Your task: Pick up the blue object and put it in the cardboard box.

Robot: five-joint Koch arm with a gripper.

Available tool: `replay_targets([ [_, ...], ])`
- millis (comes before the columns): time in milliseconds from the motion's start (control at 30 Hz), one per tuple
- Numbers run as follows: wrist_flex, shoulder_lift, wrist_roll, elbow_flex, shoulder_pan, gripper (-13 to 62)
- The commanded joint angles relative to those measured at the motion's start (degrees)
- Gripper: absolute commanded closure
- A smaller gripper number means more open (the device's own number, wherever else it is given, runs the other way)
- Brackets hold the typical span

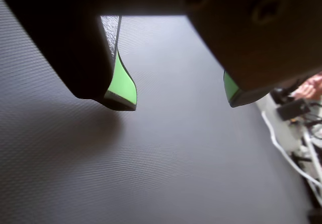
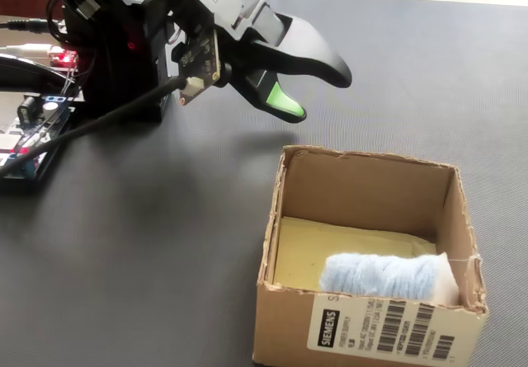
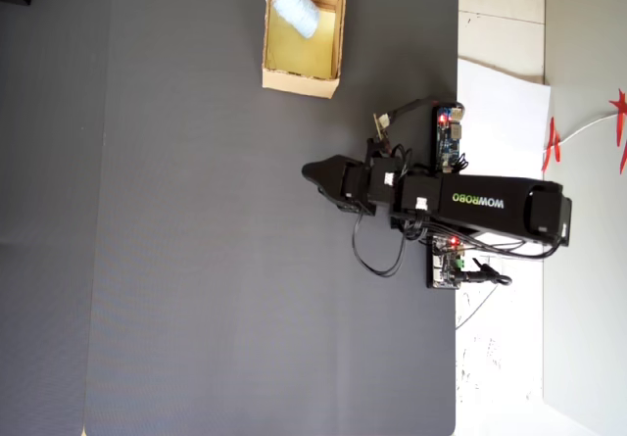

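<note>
From my remote seat, the dark ribbed mat on the counter [image 3: 216, 260] lies bare under the black arm [image 3: 470, 206]. The cardboard box [image 2: 285, 218] already holds the blue object [image 2: 379, 275], a pale woolly lump against its labelled wall. My tool [image 2: 318, 91] hangs well apart from it, above the mat beyond the far rim, green-padded jaws spread and empty. I judge the job done. The risk now: a low sweep toward the box could clip the thin wall, shove the box or tip the lump out.
</note>
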Motion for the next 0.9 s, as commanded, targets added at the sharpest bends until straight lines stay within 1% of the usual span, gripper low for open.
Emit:
replay_targets([
  [0, -5.63, 5.19, 0.97, 0.35, -0.26, 14.6],
  [300, -6.59, 5.19, 0.88, 6.94, -0.44, 14.6],
  [467, -4.22, 5.01, 1.41, 7.73, -2.11, 14.7],
  [533, -1.67, 4.92, 5.19, 8.0, -2.99, 14.5],
  [633, 2.2, 4.83, 5.54, 8.0, -2.99, 14.7],
  [867, 2.2, 4.83, 5.54, 7.91, -2.99, 15.5],
])
